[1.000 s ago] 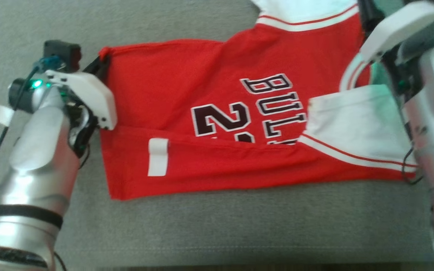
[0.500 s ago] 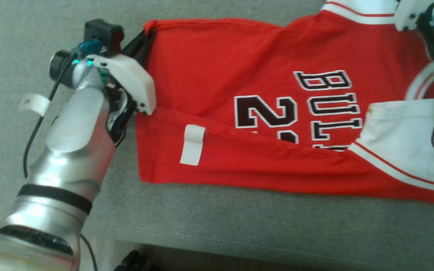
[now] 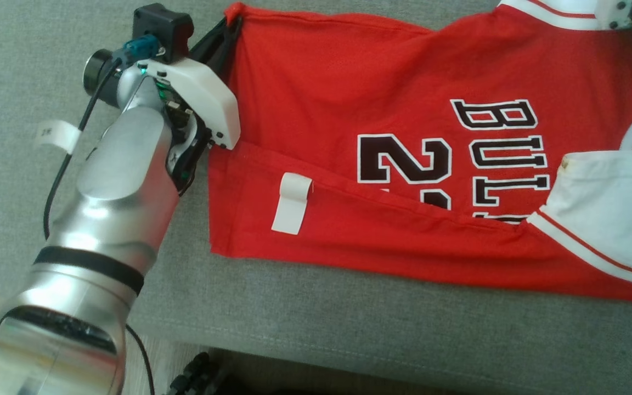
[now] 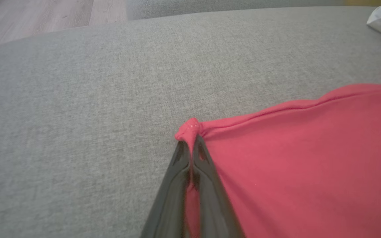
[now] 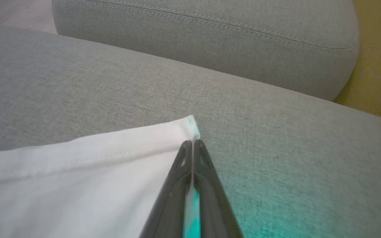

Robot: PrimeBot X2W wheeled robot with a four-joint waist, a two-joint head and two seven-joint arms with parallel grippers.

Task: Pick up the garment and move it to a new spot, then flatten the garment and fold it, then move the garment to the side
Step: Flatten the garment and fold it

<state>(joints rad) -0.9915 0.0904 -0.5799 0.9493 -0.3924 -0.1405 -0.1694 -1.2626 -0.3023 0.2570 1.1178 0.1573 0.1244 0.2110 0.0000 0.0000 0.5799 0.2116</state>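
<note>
In the head view, the red and white garment (image 3: 349, 88) lies spread on the grey sofa cushion (image 3: 349, 340) with its near side folded over, and the left end effector (image 3: 228, 23) pinches its far red corner. In the left wrist view, it is squeezed tight on that bunched-up corner. In the right wrist view, the right end effector (image 5: 193, 145) is pressed together on a white corner; the cloth looks soft, light and floppy, so the corners are good places to hold.
</note>
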